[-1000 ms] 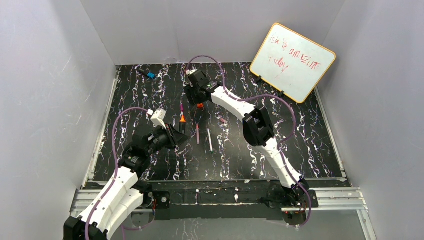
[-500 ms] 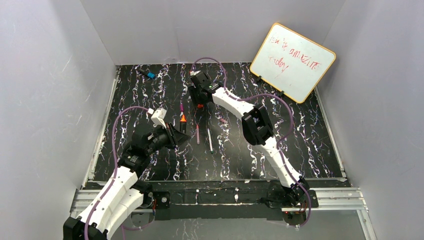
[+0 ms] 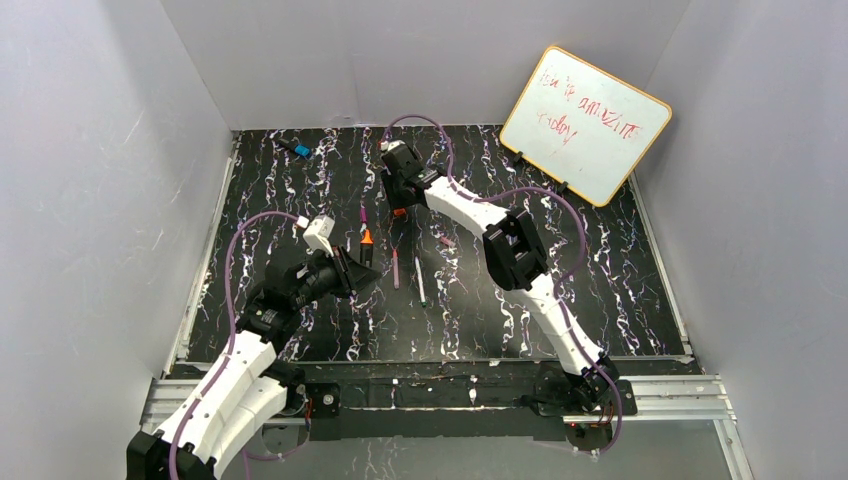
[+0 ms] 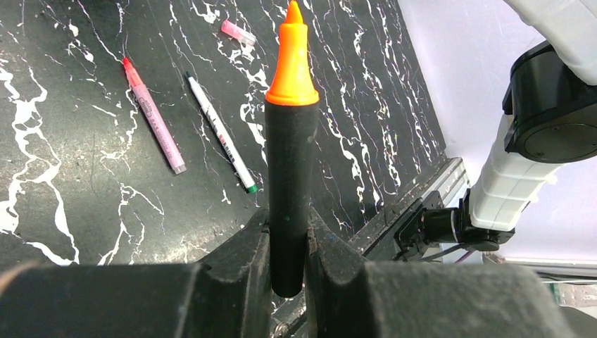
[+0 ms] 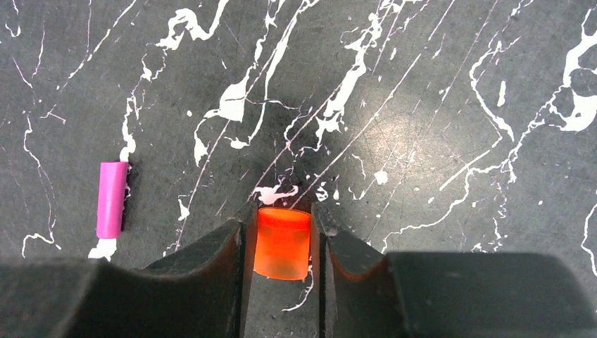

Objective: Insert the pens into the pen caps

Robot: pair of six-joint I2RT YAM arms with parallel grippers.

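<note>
left gripper (image 4: 288,236) clamped on black marker (image 4: 288,162), orange tip out | right gripper (image 5: 281,220) narrow, jaws straddling orange cap (image 5: 283,250) on far tabletop (image 5: 422,105), grip unclear | magenta cap (image 5: 112,199) left of it | pink pen (image 4: 156,120), white pen (image 4: 218,134) lying side by side mid-tabletop

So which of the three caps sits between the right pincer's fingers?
The stubby orange plastic cap, framed by the right pincer; the magenta plastic cap lies loose beside it, the pale pink one farther off.
</note>
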